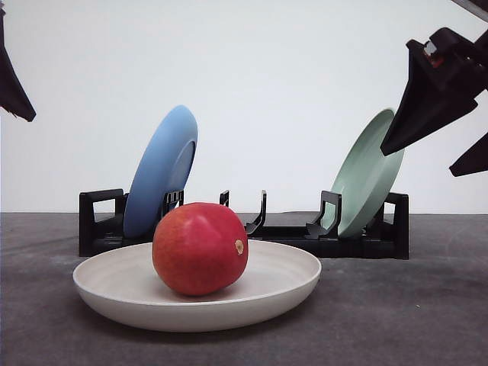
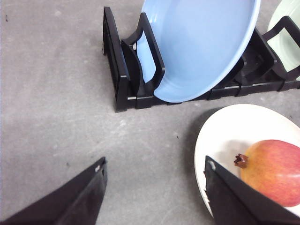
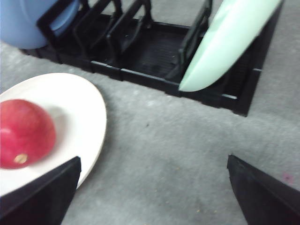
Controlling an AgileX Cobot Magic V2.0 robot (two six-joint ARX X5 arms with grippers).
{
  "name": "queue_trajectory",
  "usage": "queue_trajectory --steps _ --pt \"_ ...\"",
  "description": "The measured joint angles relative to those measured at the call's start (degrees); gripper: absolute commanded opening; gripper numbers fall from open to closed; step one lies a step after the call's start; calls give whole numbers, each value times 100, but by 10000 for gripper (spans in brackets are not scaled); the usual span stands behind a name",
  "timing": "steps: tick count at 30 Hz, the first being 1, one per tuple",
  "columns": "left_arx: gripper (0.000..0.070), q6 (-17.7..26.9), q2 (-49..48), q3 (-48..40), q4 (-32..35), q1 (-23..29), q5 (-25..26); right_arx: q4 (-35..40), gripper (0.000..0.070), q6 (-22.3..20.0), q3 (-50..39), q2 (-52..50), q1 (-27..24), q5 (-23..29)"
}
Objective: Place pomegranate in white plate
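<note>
Red pomegranate (image 1: 200, 248), white plate (image 1: 114, 286), blue plate (image 1: 162, 169), pale green plate (image 1: 367, 174), blk rack (image 1: 99, 225).

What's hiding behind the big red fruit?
Behind the pomegranate stands a black rack holding a blue plate and a pale green plate. The fruit covers part of the rack's middle and the white plate's far rim.

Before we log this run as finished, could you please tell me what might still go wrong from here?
1. The pomegranate sits near the centre of the white plate; being round, it could roll toward the shallow rim if the table is bumped.
2. The right end effector, open, hangs close to the tilted pale green plate; a careless retreat might knock it in the black rack.
</note>
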Motion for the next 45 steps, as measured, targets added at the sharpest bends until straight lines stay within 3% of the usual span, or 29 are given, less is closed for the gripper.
queue_trajectory --steps 2,3,5,6,7,29,39,45 --pt "388 0 0 0 -27 0 0 -14 602 0 0 0 0 1" --pt "379 0 0 0 -39 0 0 -33 537 0 0 0 0 1" --pt "156 3 0 0 -46 0 0 -40 179 4 0 0 0 15" --pt "40 4 0 0 -46 0 0 -36 31 3 0 0 0 19" --pt "8 -5 0 0 -45 0 1 -27 13 2 0 0 0 24" --pt "0 22 -164 -17 6 28 9 145 28 0 -4 0 0 29" --pt "0 634 -1849 -1534 1502 658 -82 145 28 0 -4 0 0 29" --pt "0 698 -3258 -2421 1585 961 -629 145 28 0 -4 0 0 29"
